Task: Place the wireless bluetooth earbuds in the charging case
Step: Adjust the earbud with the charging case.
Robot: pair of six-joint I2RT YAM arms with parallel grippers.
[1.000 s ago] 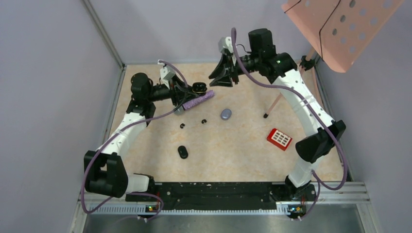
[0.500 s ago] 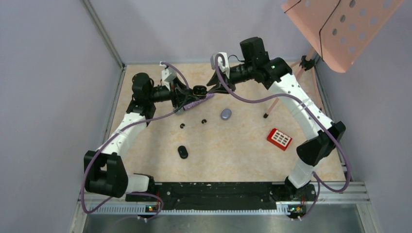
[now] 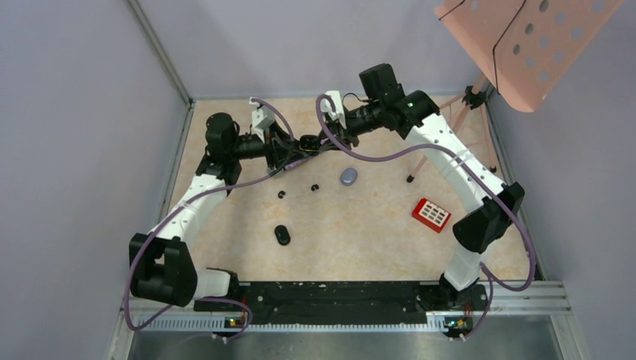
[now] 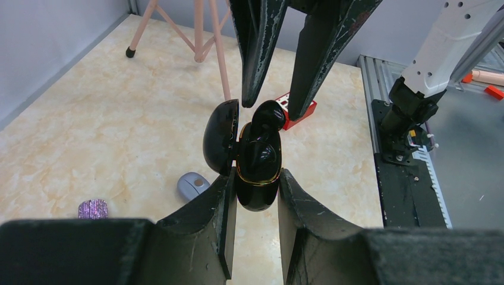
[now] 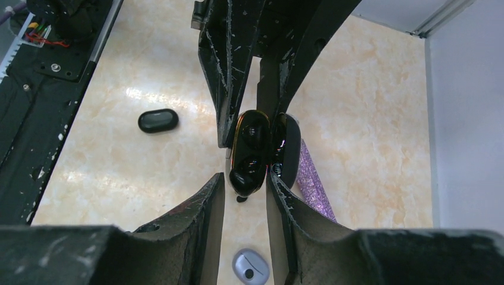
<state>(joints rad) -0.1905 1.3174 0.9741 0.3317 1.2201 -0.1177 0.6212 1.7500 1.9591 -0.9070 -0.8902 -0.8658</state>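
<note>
My left gripper (image 4: 254, 184) (image 3: 295, 144) is shut on an open black charging case (image 4: 259, 169) (image 3: 306, 140) with a gold rim, held off the table with its lid (image 4: 220, 139) swung to one side. My right gripper (image 5: 245, 181) (image 3: 321, 140) meets it from the opposite side. It is partly open and empty, its fingertips just short of the case's outer end. Two black earbuds (image 3: 282, 194) (image 3: 315, 187) lie loose on the table below.
A purple glitter microphone (image 5: 312, 181) (image 3: 292, 161) lies under the grippers. A lilac-grey oval case (image 3: 349, 176) (image 4: 191, 185) and a shut black case (image 3: 282, 235) (image 5: 158, 120) are on the table. A red block (image 3: 431, 214) sits right. Pink stand legs (image 3: 421, 161) stand at the back right.
My right gripper has come down and turned, bringing its fingertips close to the open case. The left gripper with the case has barely moved.
</note>
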